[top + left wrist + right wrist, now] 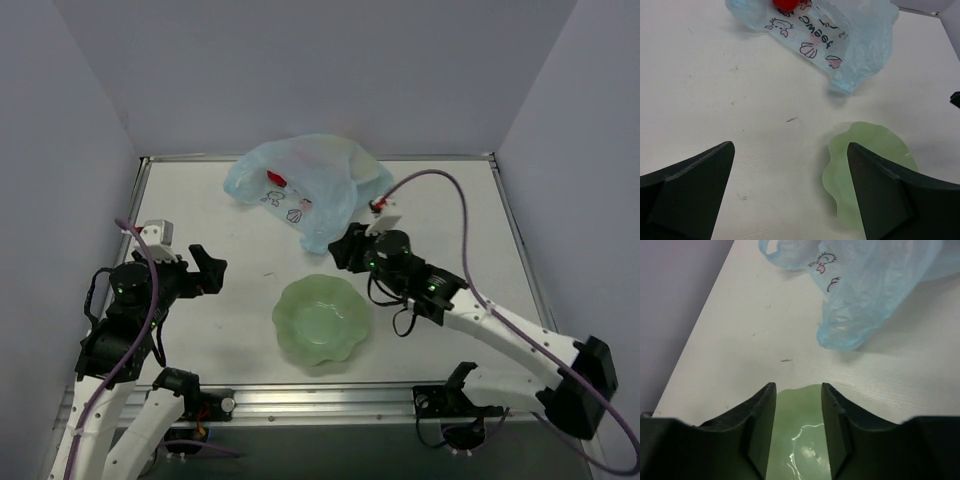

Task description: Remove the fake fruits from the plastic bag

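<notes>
While the left hand [205,268] [790,150] hangs over the near left part of the white surface [200,200], its jaws stand spread wide with nothing between them. Just right of it, near the middle of the surface, lies a pale green scalloped bowl [322,320] [865,145] [797,410], and nothing shows inside it in the top view. The right hand [345,245] [797,390] sits over the far right rim of that bowl, pointing toward the left; its 2 fingers are only partly apart, leaving a narrow gap that grips nothing, with the green of the bowl visible through it. Beyond both hands, at the far side of the surface, rests the crumpled light-blue plastic bag [310,185] [860,45] [875,285], its printed white patch facing up and 1 corner trailing toward the bowl without touching it. Neither hand touches the bag. 1 red fruit [276,179] [785,4] shows at the bag's left part, beside the print; whether other fruits lie inside cannot be told
</notes>
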Available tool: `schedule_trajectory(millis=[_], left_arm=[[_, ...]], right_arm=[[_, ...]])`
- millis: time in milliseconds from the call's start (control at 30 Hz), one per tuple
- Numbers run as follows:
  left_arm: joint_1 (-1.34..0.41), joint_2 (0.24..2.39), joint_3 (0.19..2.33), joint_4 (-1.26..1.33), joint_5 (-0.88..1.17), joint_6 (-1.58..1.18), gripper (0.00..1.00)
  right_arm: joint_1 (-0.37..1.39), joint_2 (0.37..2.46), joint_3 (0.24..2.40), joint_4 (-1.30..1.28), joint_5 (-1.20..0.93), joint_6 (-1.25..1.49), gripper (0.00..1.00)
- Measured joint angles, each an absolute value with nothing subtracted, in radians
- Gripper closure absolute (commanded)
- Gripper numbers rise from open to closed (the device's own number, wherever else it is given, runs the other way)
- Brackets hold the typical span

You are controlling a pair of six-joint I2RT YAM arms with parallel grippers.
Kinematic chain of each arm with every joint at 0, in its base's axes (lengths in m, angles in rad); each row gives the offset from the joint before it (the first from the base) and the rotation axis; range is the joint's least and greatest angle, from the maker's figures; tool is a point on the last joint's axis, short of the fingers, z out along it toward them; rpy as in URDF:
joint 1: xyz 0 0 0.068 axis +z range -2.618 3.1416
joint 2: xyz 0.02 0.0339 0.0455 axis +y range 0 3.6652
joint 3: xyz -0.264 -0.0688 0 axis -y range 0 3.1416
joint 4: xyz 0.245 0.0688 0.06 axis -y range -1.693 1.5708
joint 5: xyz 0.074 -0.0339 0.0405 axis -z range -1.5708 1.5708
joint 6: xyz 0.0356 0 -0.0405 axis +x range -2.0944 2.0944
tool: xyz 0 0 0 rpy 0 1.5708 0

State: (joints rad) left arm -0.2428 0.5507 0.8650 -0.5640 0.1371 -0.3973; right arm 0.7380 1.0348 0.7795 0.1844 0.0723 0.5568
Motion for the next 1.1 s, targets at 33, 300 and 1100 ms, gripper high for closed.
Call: schedule_trajectory(millis=[33, 300, 1100], left_arm=[[-0.233, 0.551, 0.865, -0.564, 0.136, -0.397, 0.06], [-0.206, 0.562, 0.865, -0.579, 0.11, -0.398, 0.06], [-0.185, 1.118, 0.832, -0.244, 0.159, -0.681, 0.06]], right_arm=[[0.797, 1.1, 0.821, 0.187, 0.127, 0.543, 0.56], [0.931, 1.547, 1.117, 0.235, 0.391, 0.469, 0.37], [0.696, 1.876, 1.147, 0.317, 0.474, 0.391, 1.0]])
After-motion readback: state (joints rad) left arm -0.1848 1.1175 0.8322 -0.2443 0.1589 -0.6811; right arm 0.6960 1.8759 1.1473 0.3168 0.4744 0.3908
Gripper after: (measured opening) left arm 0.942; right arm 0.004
